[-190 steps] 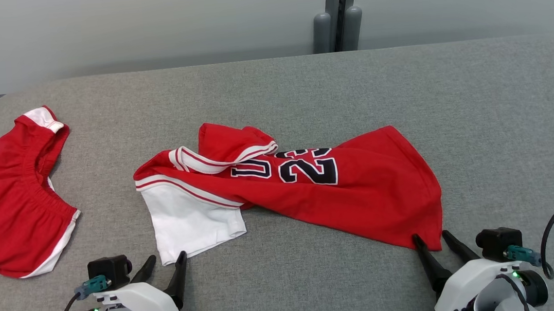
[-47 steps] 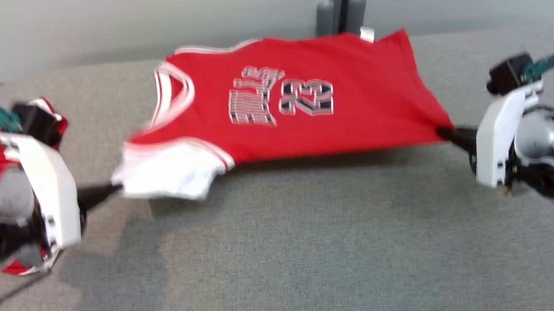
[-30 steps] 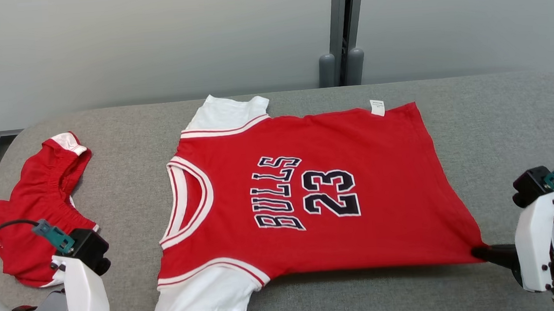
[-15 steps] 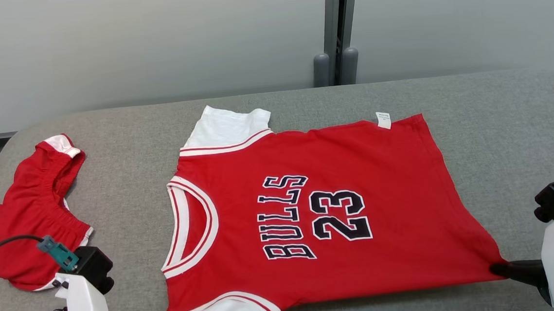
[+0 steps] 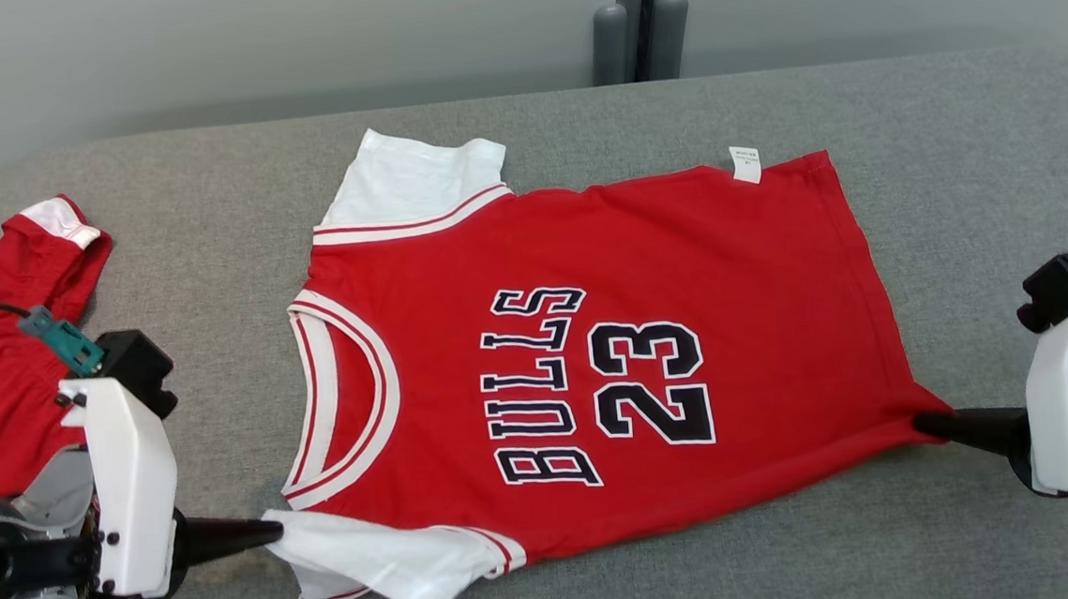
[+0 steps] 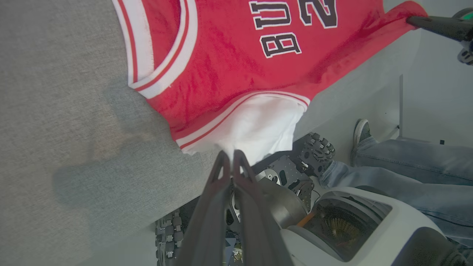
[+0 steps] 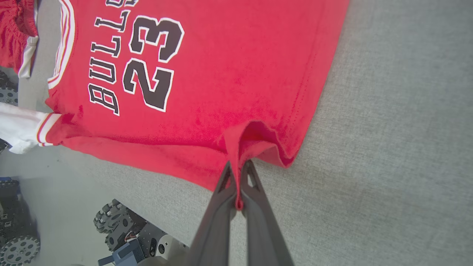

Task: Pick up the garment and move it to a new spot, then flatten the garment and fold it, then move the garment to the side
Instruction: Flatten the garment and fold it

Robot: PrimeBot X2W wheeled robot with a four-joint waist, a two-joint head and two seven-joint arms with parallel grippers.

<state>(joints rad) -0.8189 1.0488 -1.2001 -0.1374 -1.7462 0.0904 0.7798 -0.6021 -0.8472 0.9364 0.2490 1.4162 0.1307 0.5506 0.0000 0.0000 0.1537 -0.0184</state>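
A red jersey (image 5: 589, 277) with white sleeves and "BULLS 23" lettering lies spread face up on the grey table (image 5: 976, 175), collar to the left. My left gripper (image 5: 273, 531) is shut on its near white sleeve (image 6: 255, 129), pinching the cloth at the fingertips (image 6: 226, 159). At the right, my right gripper (image 5: 923, 423) is shut on the near hem corner (image 7: 255, 142), which bunches up between the fingers (image 7: 223, 177). The far sleeve (image 5: 412, 172) lies flat at the back.
Red shorts (image 5: 0, 327) with white trim lie at the table's left end. A grey post (image 5: 636, 10) stands behind the table. In the left wrist view, a person's jeans leg and shoe (image 6: 399, 159) and the robot's wheeled base (image 6: 314, 151) are beside the table edge.
Both grippers lifted the crumpled jersey, spread it and laid it flat. In the last half second the head camera tilted, and the near edge with the white sleeve came up onto the table.
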